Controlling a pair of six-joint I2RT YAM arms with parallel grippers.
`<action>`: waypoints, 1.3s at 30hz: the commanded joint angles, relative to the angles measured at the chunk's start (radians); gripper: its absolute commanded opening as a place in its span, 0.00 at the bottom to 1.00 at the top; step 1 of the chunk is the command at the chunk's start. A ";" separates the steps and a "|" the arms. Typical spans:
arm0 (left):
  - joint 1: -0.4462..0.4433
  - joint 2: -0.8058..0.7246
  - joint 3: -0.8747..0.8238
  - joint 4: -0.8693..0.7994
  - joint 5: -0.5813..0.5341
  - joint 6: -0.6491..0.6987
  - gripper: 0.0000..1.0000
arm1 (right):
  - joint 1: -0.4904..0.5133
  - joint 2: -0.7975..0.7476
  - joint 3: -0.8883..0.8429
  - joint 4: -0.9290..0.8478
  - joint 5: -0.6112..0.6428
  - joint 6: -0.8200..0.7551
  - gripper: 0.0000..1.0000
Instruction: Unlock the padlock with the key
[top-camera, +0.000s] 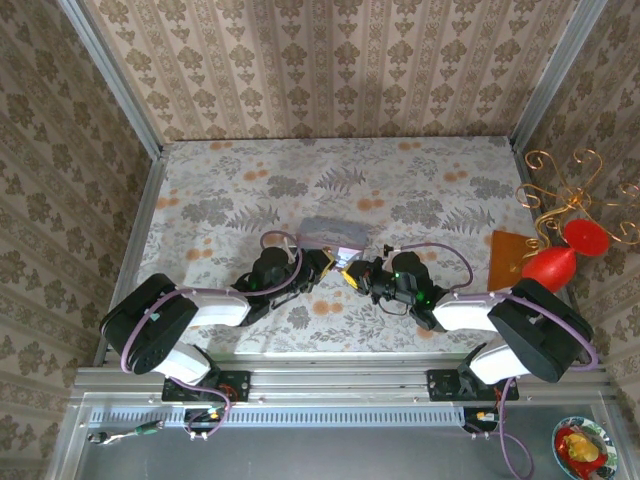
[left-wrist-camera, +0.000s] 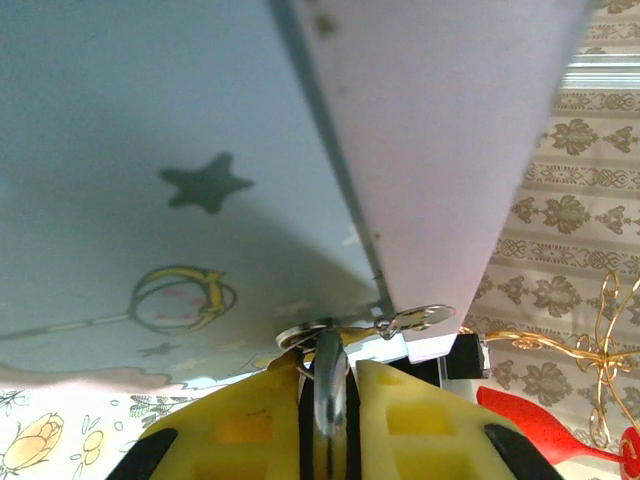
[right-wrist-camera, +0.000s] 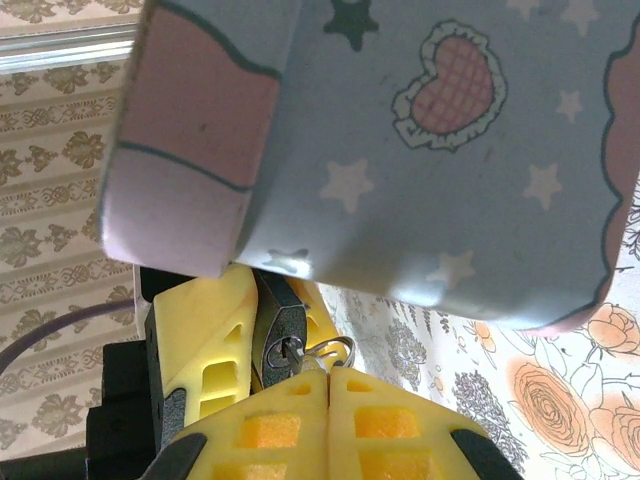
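I see a floral cloth (top-camera: 450, 190) on the tbl, patterned wallpaper walls (top-camera: 330, 70) all round, and a red ornament (top-camera: 550, 268) at the R edge. Pale blue tin (top-camera: 330, 232) is mid-tbl. In R wrist view the padlock (right-wrist-camera: 275, 325) is just under the tin's corner, long axis approx upright, keyhole end down. The key (right-wrist-camera: 300, 352) is in the keyhole, pointing up-left. L gripper (left-wrist-camera: 328, 372) is clamped on the padlock. R gripper (right-wrist-camera: 318, 375) is pinched tight on the key's head.

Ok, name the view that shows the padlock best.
Right wrist: the padlock faces the camera, dark body, keyhole plain, by the tin. Left wrist gives a metal sliver, likely its edge; from the top, too small to tell.
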 joint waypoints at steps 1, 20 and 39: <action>-0.057 -0.005 0.021 0.064 0.096 0.020 0.00 | -0.003 0.017 0.057 0.030 -0.006 0.001 0.07; -0.054 -0.015 0.041 -0.091 0.061 0.075 0.00 | -0.006 -0.030 0.140 -0.288 0.011 -0.213 0.23; 0.175 -0.217 0.070 -0.571 0.059 0.363 0.00 | 0.134 -0.403 0.307 -0.959 0.291 -0.972 0.70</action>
